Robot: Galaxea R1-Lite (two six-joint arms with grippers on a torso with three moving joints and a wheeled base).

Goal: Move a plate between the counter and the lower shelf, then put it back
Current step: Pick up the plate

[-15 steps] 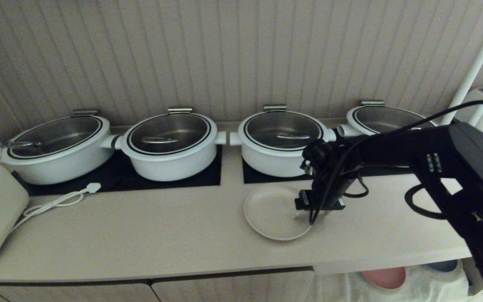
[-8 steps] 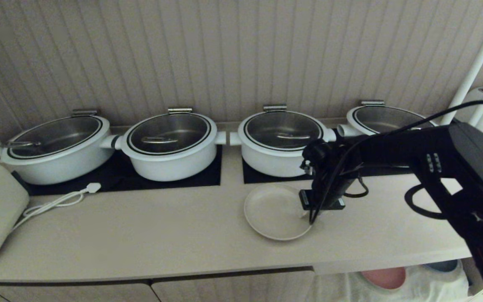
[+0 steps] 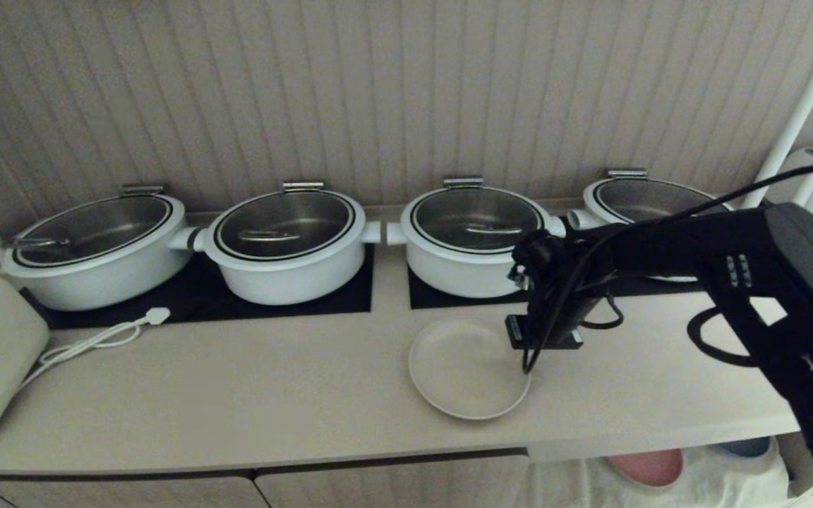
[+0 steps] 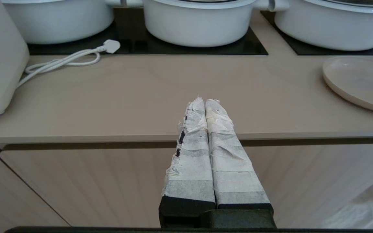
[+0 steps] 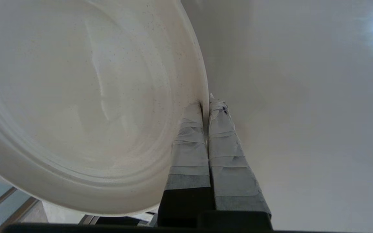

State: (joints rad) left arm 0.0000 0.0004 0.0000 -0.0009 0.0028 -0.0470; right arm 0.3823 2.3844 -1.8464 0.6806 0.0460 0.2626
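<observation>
The plate [image 3: 468, 368] lies on the counter [image 3: 272, 381], in front of the third pot [image 3: 476, 238], near the front edge. The right pincer [image 5: 206, 103] is clenched on its right-hand rim, one finger inside the lip and one outside. The plate looks stiff, smooth and breakable, probably of moderate weight. Held by one edge, it will likely want to droop and slip, so a firm, deep pinch on the raised rim seems the best hold. The left pincer [image 4: 205, 102] hangs clenched and empty before the counter's front.

No readable text, label or number anywhere (pots and counter included).
</observation>
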